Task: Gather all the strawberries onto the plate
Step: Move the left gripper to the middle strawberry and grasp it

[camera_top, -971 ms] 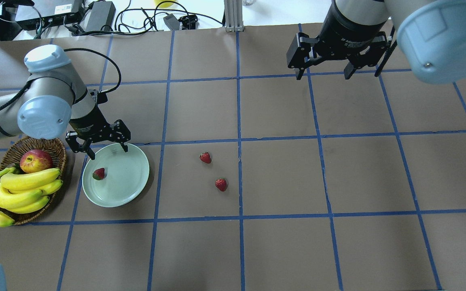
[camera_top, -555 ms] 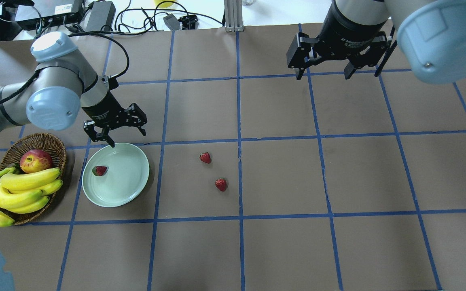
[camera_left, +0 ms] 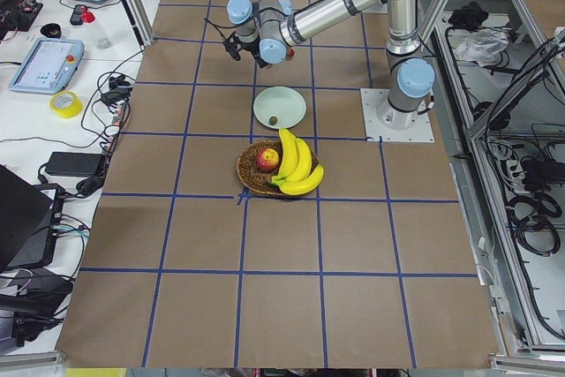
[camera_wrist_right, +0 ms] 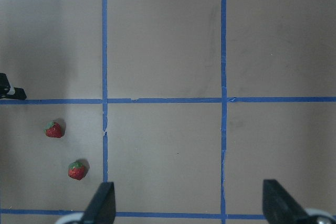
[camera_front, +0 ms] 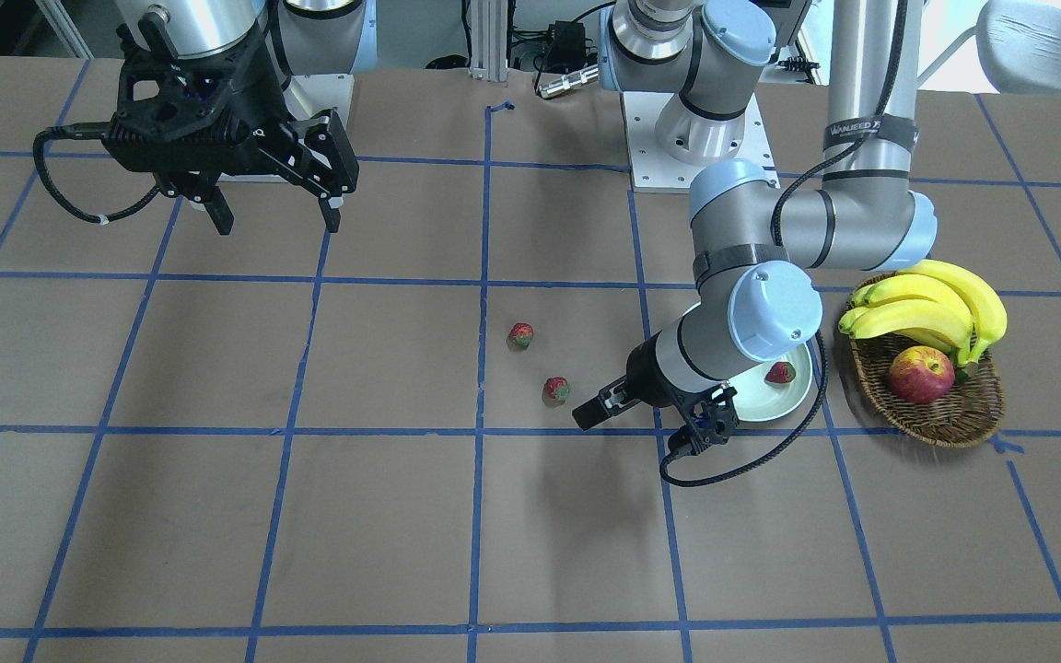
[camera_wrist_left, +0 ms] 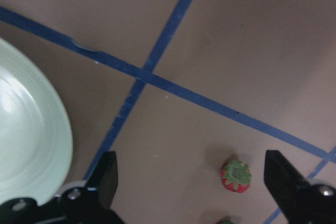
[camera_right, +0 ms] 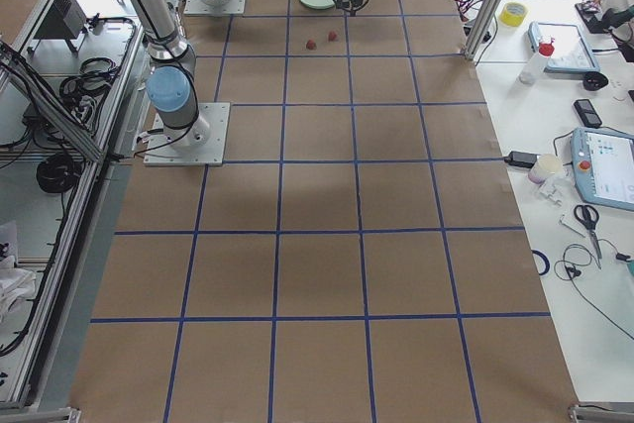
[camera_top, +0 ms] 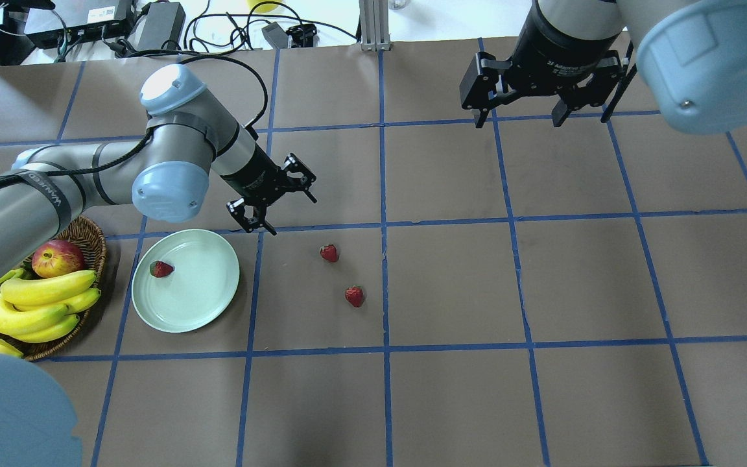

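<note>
One strawberry [camera_top: 161, 268] lies in the pale mint-green plate [camera_top: 198, 298], near its left side. Two more strawberries [camera_top: 329, 253] [camera_top: 355, 296] lie on the brown table to the plate's right. My left gripper [camera_top: 292, 215] is open and empty, above the table between the plate and the nearer strawberry. Its wrist view shows the plate's rim [camera_wrist_left: 31, 145] and that strawberry [camera_wrist_left: 236, 176]. My right gripper [camera_top: 517, 122] is open and empty, high at the far right. Its wrist view shows both loose strawberries [camera_wrist_right: 54, 129] [camera_wrist_right: 77, 170].
A brown wicker basket [camera_top: 91, 240] with bananas [camera_top: 43, 298] and a red-yellow apple [camera_top: 57, 257] stands left of the plate. Blue tape lines grid the table. Cables and power bricks [camera_top: 159, 23] lie beyond the far edge.
My left gripper has moved right and away from the plate's far rim, towards the two loose strawberries, still open. The strawberry in the plate has shifted slightly. The right arm has not moved.
</note>
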Tool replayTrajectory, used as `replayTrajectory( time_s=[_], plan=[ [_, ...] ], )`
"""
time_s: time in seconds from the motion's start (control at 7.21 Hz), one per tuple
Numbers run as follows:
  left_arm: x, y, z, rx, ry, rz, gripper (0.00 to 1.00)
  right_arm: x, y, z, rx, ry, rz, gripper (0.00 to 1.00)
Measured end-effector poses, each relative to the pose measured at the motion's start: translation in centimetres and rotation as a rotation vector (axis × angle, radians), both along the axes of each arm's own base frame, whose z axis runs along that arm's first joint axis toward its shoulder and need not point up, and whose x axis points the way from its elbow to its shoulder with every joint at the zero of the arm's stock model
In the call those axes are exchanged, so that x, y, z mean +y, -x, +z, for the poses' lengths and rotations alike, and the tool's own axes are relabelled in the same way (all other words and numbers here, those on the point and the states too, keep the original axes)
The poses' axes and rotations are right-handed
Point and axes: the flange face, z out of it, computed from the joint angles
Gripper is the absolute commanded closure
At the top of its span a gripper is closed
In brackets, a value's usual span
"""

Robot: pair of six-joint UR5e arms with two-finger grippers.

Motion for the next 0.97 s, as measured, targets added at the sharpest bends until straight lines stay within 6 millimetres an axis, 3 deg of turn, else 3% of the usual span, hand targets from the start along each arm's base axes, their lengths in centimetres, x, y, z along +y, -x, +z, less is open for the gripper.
replayTrajectory(
  time_s=[0.42,0.55,0.69,0.97],
  plan=[
    [1.2,2.4,-3.6,0.004,-0.054,-0.006,0.16,0.0,0.0,0.0,0.0,0.0,0.0,0.0],
    [1.9,2.7,-4.3,0.003,-0.072,-0.012,0.57,0.0,0.0,0.0,0.0,0.0,0.0,0.0],
    [2.3,2.9,-4.7,0.003,-0.084,-0.015,0.68,0.0,0.0,0.0,0.0,0.0,0.0,0.0],
    [2.9,3.2,-5.1,0.002,-0.099,-0.017,1.0,0.0,0.0,-0.1,-0.001,-0.001,0.0,0.0]
  ],
)
